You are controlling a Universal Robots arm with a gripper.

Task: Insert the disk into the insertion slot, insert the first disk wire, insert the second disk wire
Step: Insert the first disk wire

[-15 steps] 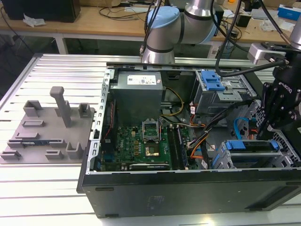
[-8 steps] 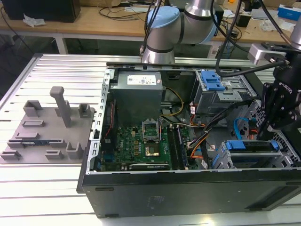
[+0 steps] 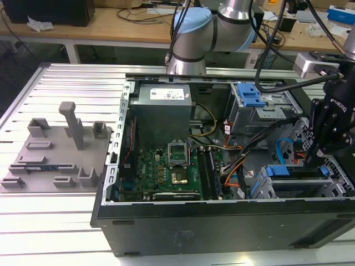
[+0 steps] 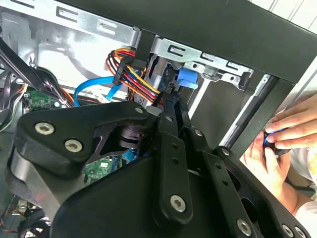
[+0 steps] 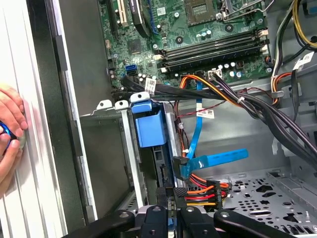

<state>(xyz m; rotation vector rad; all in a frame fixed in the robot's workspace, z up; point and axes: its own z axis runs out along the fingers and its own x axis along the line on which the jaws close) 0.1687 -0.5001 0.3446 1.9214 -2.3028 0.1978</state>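
Observation:
The disk (image 3: 294,171), in its bright blue carrier (image 5: 148,124), lies inside the insertion slot (image 3: 265,189), the low grey bay at the case's front corner on the exterior view's right. A flat blue disk wire (image 5: 218,157) ends in a plug (image 5: 181,167) at the disk's rear. Just beside it sits the plug of a second disk wire with red, yellow and orange strands (image 5: 200,191). My gripper (image 5: 168,197) reaches down to that plug with its thin fingers close together on it (image 4: 171,99). In the exterior view the gripper (image 3: 317,159) hangs right behind the bay.
A person's hands (image 4: 285,141) hold a small blue and black object just outside the case wall (image 5: 10,131). Black cable bundles (image 5: 267,111) cross above the motherboard (image 3: 172,166). A taller cage with a blue latch (image 3: 249,97) and a grey fixture plate (image 3: 55,149) stand farther off.

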